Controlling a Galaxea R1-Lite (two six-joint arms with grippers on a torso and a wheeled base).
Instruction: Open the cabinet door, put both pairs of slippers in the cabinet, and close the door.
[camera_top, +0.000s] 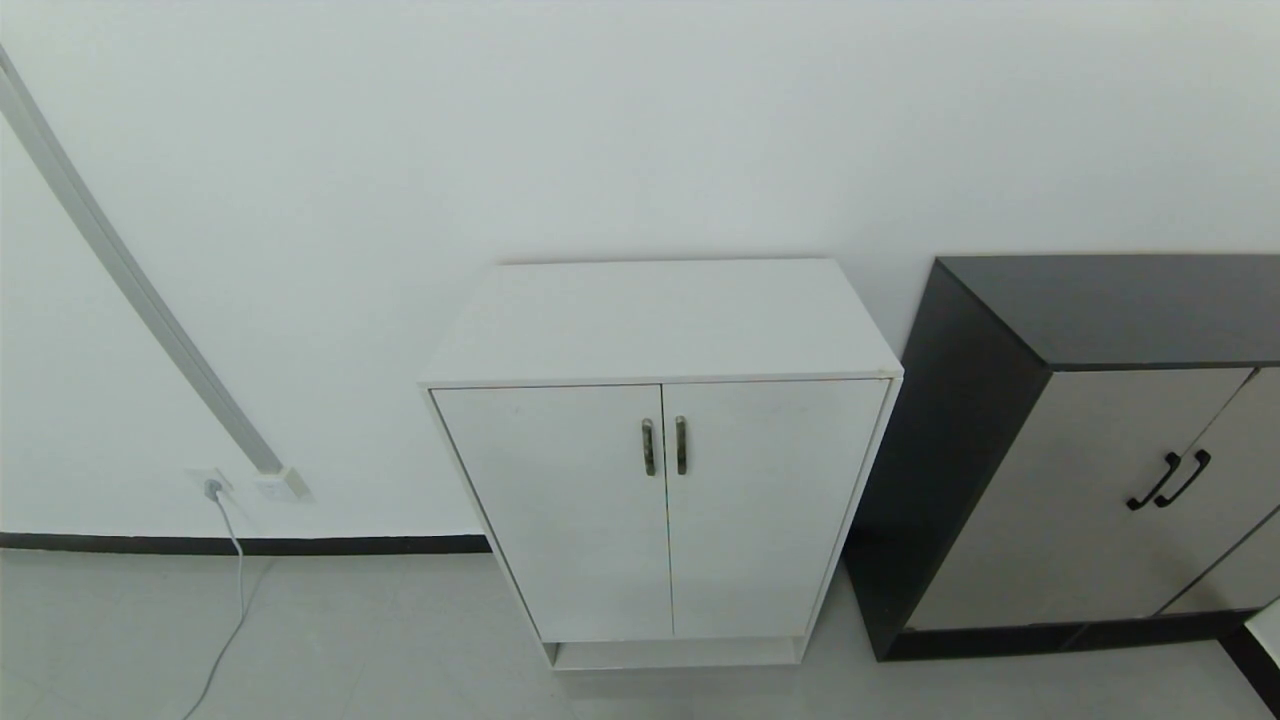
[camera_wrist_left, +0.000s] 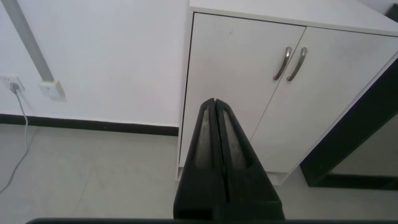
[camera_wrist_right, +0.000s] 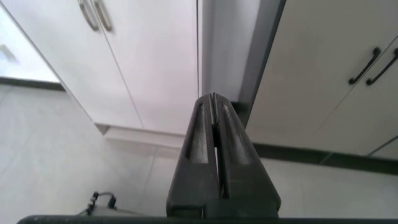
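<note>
A white two-door cabinet (camera_top: 660, 470) stands against the wall, both doors shut, with two metal handles (camera_top: 663, 446) side by side at the middle seam. My left gripper (camera_wrist_left: 214, 107) is shut and empty, held low in front of the cabinet's left door (camera_wrist_left: 242, 87); the handles (camera_wrist_left: 290, 63) lie off to one side of it. My right gripper (camera_wrist_right: 213, 102) is also shut and empty, low by the gap between the white cabinet (camera_wrist_right: 149, 68) and the black one.
A black cabinet with grey doors and black handles (camera_top: 1090, 450) stands right beside the white one. A wall socket with a plugged grey cable (camera_top: 212, 490) and a slanted cable duct (camera_top: 130, 270) are at the left. Grey floor tiles (camera_top: 300, 640) lie in front.
</note>
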